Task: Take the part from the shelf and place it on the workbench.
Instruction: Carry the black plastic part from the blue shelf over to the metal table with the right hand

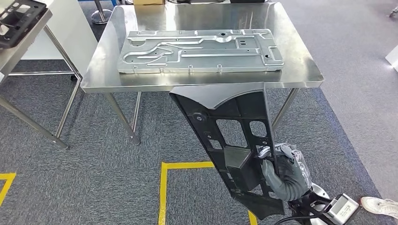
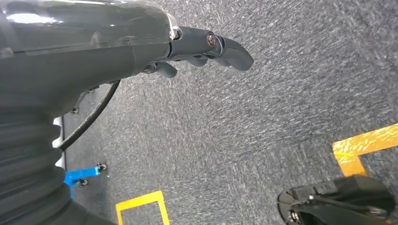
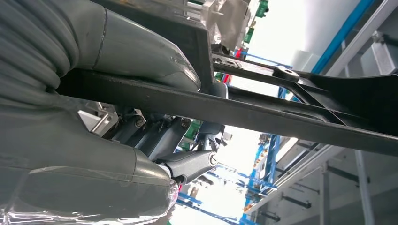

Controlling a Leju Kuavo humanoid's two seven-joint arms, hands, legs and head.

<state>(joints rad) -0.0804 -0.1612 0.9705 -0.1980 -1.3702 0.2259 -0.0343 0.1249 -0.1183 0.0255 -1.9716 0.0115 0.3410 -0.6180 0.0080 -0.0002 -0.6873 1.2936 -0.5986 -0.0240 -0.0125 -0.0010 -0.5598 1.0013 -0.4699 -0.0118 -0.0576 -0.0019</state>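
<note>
Part: one black plastic frame panel, held upright-tilted above the carpet in front of the worktop, its top edge near the worktop's front rim, not yet resting on it.
Right hand: wrapped around a rib low on the part; in the right wrist view the thumb lies over one side of the rib and darker fingers curl under it.
Left hand: hangs over the carpet, holding nothing, fingers loosely curled rather than spread.
Handling, as a judgement: long, thin, cut through with openings, so probably light and fairly stiff but inclined to swing from a low one-sided hold; smooth plastic could slip; a rib or opening edge nearer the middle would balance better.
On the worktop: one large stamped metal plate, lying flat, taking less than half of the surface; little bare steel left along the front.
Other counts: one second dark frame on a neighbouring table at far left; one shoe of a person at lower right.
</note>
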